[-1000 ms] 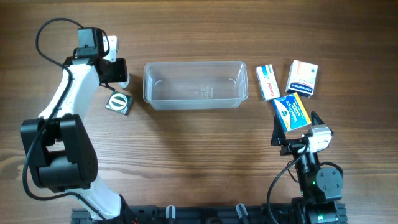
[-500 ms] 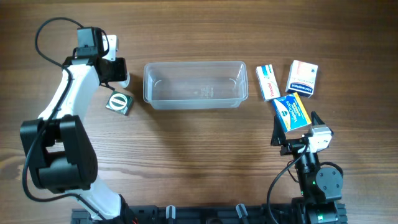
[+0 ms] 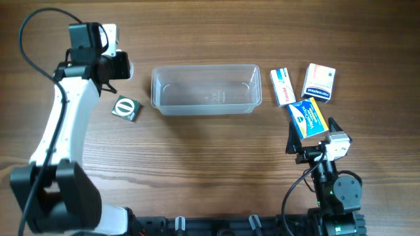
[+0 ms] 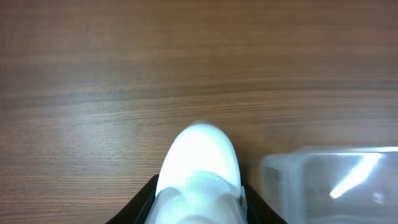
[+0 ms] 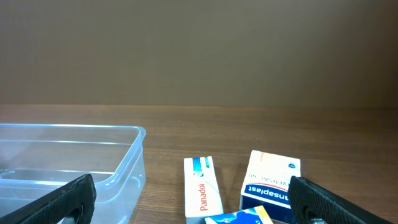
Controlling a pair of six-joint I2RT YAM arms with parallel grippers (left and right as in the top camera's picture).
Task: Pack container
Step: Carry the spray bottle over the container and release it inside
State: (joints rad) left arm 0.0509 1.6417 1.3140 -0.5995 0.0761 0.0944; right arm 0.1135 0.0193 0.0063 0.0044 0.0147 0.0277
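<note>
Beside the left end of the empty clear container [image 3: 205, 92], our left gripper [image 3: 118, 66] hugs a white bottle [image 4: 199, 165] tight so we can lift it in; our right gripper [image 3: 312, 134] rests wide open near the medicine boxes [image 3: 283, 86]

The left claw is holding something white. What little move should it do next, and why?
Probably carry the white bottle sideways until it is over the container, then lower it in. The left claw looks shut on the bottle. The clear tub sits close beside the claw with nothing in it, so there is room. This is a guess from how things lie.
</note>
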